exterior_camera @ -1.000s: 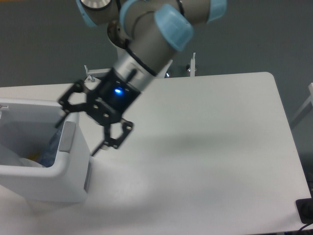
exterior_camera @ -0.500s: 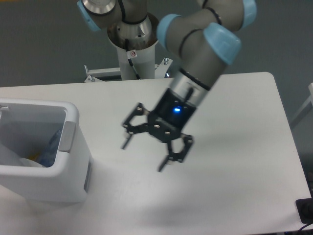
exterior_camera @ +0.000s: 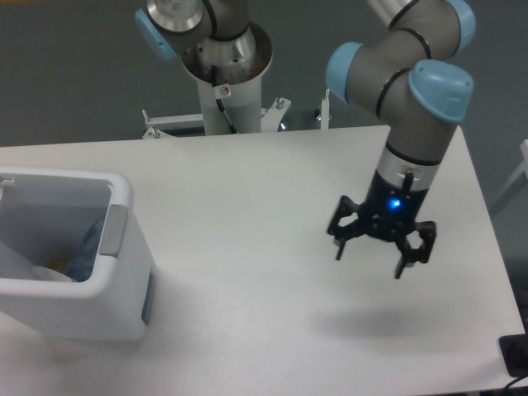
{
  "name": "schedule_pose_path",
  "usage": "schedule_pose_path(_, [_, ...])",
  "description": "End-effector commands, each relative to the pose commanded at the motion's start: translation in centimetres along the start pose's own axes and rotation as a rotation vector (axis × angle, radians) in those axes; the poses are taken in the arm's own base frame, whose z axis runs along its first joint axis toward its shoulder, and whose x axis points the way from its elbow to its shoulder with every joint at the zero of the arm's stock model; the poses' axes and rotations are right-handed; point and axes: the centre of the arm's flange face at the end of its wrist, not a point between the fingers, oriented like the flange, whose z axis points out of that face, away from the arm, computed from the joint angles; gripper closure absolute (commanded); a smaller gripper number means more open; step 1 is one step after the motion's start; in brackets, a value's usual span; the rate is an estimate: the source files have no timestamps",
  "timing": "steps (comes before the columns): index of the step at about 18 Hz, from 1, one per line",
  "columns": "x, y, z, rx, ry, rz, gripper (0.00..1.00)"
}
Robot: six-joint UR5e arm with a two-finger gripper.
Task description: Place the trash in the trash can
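The white trash can (exterior_camera: 124,247) stands at the table's left edge, with a grey tab (exterior_camera: 114,232) on its right side. Inside it lie the crushed bluish plastic bottle (exterior_camera: 86,250) and the white wrapper (exterior_camera: 37,272), both partly hidden by the bin wall. My gripper (exterior_camera: 370,260) hangs above the right part of the table, far from the can. Its fingers are spread open and hold nothing.
The arm's base column (exterior_camera: 224,78) stands behind the table's far edge. A small dark object (exterior_camera: 515,355) sits at the table's front right corner. The gripper's shadow (exterior_camera: 371,322) falls on the table below it.
The gripper has swung from beside the trash can across the table to the right side. It stays open and empty. The trash lies still in the can.
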Motion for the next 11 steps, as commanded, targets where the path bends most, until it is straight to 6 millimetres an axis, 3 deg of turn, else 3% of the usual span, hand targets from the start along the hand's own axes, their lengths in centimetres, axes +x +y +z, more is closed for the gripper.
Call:
schedule_pose_path(7, [-0.5,1.2,1.3,-0.188,-0.065,0.129,0.00])
schedule_pose_path(11, [0.4,0.3,2.4,-0.296,-0.088,0.210,0.00])
